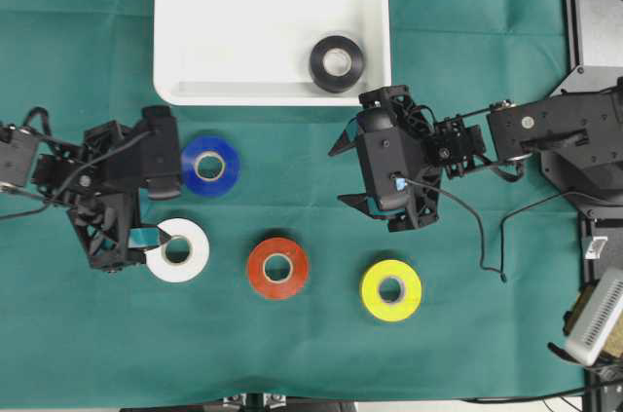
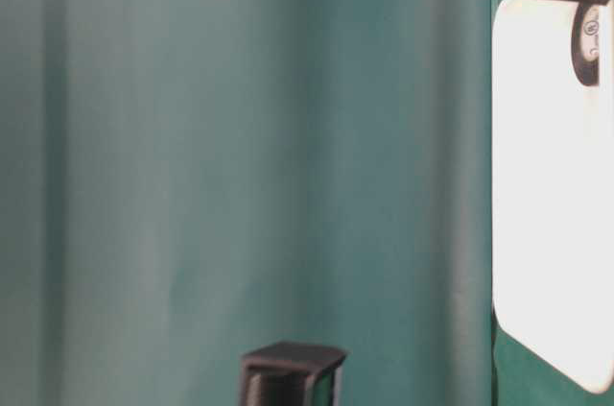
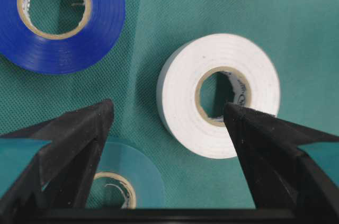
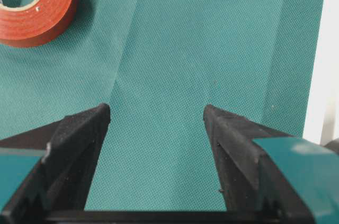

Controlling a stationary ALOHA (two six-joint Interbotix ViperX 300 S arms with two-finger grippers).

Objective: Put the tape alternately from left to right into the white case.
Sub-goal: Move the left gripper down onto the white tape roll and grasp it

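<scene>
The white case [image 1: 185, 32] lies at the far middle of the green cloth, and the black tape [image 1: 336, 62] is in its right end. Outside it the blue tape [image 1: 209, 166], white tape [image 1: 178, 250], red tape [image 1: 277, 268] and yellow tape [image 1: 391, 290] lie flat on the cloth. My left gripper [image 3: 168, 107] is open. The teal tape [image 3: 127, 163] sits low between its fingers, partly hidden, with the white tape [image 3: 222, 70] just ahead by the right finger. My right gripper [image 4: 156, 110] is open over bare cloth, below the case's right end [image 1: 341, 175].
The table-level view shows the case's rim [image 2: 504, 233], the black tape [image 2: 587, 41] and dark gripper parts along the top edge. A black mount [image 1: 594, 3] and a pale box [image 1: 596, 315] stand at the right edge. A cable [image 1: 482, 237] trails from the right arm.
</scene>
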